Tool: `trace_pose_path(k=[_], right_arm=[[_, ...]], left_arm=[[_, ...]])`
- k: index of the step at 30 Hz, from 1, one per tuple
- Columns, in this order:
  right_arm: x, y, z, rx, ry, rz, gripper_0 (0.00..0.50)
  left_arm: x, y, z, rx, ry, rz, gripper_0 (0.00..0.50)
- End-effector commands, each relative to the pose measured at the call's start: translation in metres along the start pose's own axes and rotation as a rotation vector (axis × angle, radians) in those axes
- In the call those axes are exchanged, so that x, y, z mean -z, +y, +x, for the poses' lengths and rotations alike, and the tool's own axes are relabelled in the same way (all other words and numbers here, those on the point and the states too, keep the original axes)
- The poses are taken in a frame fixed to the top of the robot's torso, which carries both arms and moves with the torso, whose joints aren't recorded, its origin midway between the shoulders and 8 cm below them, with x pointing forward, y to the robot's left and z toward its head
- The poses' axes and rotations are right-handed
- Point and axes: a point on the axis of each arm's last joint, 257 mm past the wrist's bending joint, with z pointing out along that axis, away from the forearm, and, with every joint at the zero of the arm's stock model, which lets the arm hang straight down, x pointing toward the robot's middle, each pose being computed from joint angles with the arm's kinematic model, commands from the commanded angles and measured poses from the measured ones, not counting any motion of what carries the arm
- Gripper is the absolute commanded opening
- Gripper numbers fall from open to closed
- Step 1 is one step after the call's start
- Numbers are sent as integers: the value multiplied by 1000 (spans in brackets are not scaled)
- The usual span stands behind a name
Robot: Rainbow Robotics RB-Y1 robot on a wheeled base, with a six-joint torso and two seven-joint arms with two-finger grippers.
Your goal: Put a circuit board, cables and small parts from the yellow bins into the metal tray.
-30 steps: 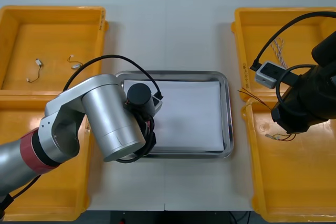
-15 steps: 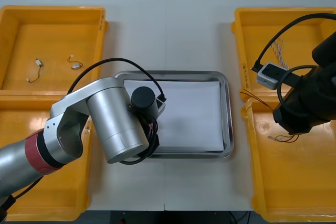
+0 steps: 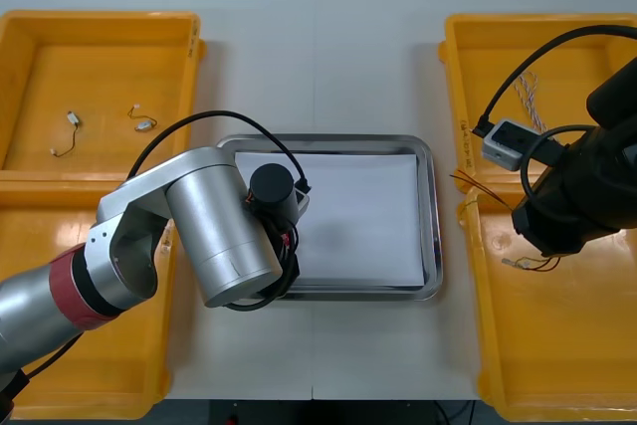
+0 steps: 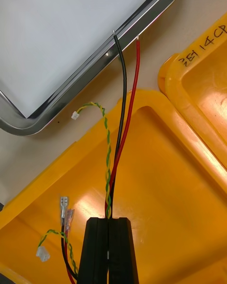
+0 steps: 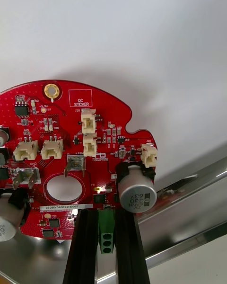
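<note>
My left gripper (image 5: 106,239): at the near left part of the metal tray (image 3: 430,161), under my left arm (image 3: 214,236) in the front view.
My left fingers (image 5: 85,251): set apart by a narrow gap, pinching the green terminal block (image 5: 106,232) on the edge of the round red circuit board (image 5: 61,137).
Circuit board: lies flat, component side up, over the tray's white inside (image 5: 142,38). Its edge by my fingers is over the shiny rim. I cannot tell whether it rests on the tray or hangs just above it.
My right gripper (image 4: 109,246): over the far left corner of the near right bin (image 4: 161,180), beneath my right arm (image 3: 577,196).
My right fingers (image 4: 122,251): pressed almost together, clamping a thin bunch of cables (image 4: 116,142) between them.
Cables: a black wire (image 4: 124,85) and a red wire (image 4: 134,83) run from my fingers toward the tray's right rim and end in bare tips. A twisted yellow and green pair (image 4: 106,132) runs beside them and ends in a small white plug (image 4: 74,115) over the table (image 3: 328,67) between tray and bin. More strands with metal terminals (image 4: 65,209) trail beside my fingers.
Far right bin (image 3: 468,47): holds a twisted blue and white cable (image 3: 528,97).
Far left bin (image 3: 30,67): holds two short thin cables with small plugs.
</note>
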Motion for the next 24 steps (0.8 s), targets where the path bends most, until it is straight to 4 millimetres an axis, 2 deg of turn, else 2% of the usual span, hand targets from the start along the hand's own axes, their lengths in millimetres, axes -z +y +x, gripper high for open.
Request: trace_pose_path(k=[1, 24], right_arm=[[9, 3, -14, 10, -32, 22, 0], [8, 5, -13, 14, -31, 14, 0]], left_arm=[[7, -5, -13, 46, -32, 0, 0], [1, -2, -9, 52, -29, -3, 0]])
